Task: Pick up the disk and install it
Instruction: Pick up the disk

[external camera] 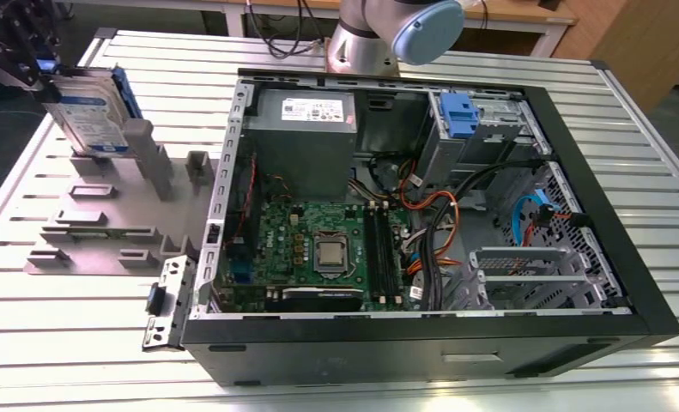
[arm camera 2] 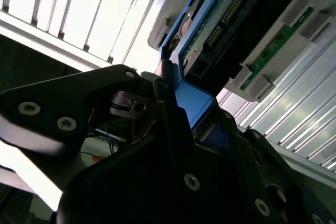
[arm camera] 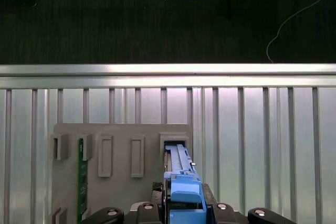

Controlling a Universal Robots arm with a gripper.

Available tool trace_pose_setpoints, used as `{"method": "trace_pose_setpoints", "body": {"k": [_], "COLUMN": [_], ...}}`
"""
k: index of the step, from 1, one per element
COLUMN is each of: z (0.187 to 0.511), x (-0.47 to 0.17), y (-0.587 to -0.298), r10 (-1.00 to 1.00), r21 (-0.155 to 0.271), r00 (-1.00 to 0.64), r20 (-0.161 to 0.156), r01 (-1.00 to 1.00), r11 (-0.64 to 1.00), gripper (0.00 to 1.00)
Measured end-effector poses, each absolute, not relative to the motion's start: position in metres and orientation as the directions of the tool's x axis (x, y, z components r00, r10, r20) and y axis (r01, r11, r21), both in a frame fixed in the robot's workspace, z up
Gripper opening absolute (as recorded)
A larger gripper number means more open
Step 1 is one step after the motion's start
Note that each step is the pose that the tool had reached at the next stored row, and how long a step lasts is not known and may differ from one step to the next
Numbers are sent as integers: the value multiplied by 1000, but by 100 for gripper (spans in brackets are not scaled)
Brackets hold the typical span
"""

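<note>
- The disk (external camera: 87,116), a flat rectangular silver hard drive with a white-and-blue label in a blue plastic carrier, stands on edge at the exterior view's far left. It sits over a slot of the grey slotted fixture plate (external camera: 133,206), which lies on the ribbed metal table (external camera: 87,343).
- Whether the disk's lower edge is seated in the slot or just clear of it cannot be told.
- The black gripper (external camera: 41,70) is at the disk's upper end. In both wrist views its jaws stand narrow, pressed against the blue carrier from either side, so it appears to be holding the disk.
- The open black computer case (external camera: 431,343) lies well apart from the disk, toward the exterior view's right. A narrow blue plastic bracket (external camera: 459,116) sits in its far corner.
- By the look of it the drive is a dense, stiff metal block, likely heavy for its size and intolerant of knocks.
- The bare silver faces look smooth and could slide under a light pinch.
- The second wrist view shows the green circuit board (arm camera 2: 210,30) on the underside, with its connector pins. This is the fragile part and no place for fingers.
- The blue carrier's end, where the jaws sit now, seems the sound hold. The plastic may flex slightly, so the hanging weight could swing or tilt.
</note>
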State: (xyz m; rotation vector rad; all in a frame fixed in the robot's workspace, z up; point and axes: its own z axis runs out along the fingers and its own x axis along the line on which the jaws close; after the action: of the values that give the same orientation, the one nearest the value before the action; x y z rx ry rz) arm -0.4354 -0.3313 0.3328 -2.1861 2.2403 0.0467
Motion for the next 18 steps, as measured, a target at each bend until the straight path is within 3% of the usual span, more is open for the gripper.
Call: {"method": "trace_pose_setpoints", "body": {"k": [1,18], "z": [345,351], "x": [-435,-435], "y": [-331,-331], "r10": [-999,-999], "r21": [14,14], "r00": [-25,-25], "r20": [-29,-29], "r01": [-1000,-1000], "r11": [24,24], "gripper": [36,36]}}
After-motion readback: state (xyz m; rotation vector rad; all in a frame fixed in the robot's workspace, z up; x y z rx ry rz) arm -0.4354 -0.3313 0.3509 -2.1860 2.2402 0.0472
